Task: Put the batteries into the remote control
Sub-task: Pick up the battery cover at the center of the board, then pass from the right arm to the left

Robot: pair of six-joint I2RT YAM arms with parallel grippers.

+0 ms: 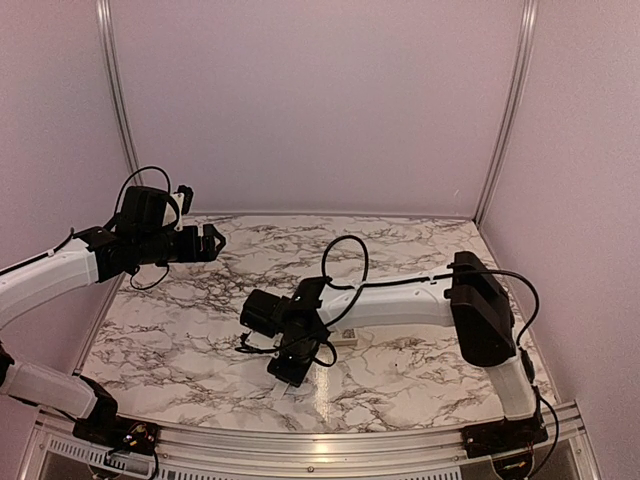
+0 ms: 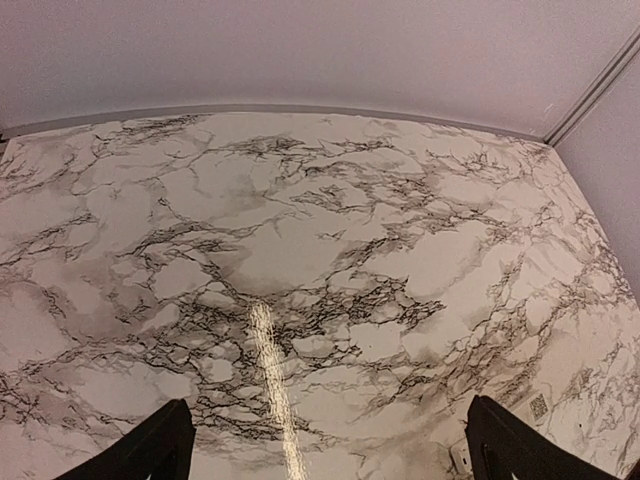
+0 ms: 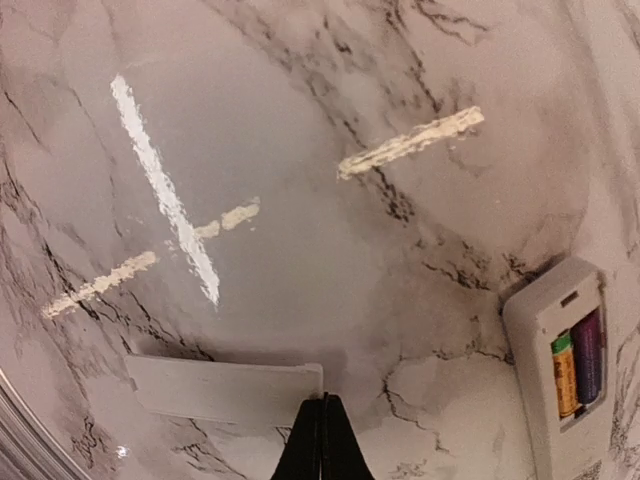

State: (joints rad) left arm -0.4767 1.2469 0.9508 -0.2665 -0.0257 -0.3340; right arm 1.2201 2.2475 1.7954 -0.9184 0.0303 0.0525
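Note:
The white remote control (image 3: 545, 340) lies back-up at the right of the right wrist view. Its open recess holds two batteries, a green-and-orange one (image 3: 565, 375) and a purple one (image 3: 587, 355). A plain white cover plate (image 3: 225, 390) lies flat on the marble. My right gripper (image 3: 322, 400) is shut, and its tips rest at the plate's right end without pinching it. In the top view the right gripper (image 1: 288, 375) is low over the table's front middle, with the remote (image 1: 345, 337) just behind it. My left gripper (image 1: 215, 240) is open, empty and raised at the back left; it also shows in the left wrist view (image 2: 325, 415).
The marble table (image 1: 400, 260) has a metal rail along its front edge (image 1: 320, 440) and pale walls close on three sides. The right arm's cable (image 1: 345, 260) loops above its wrist.

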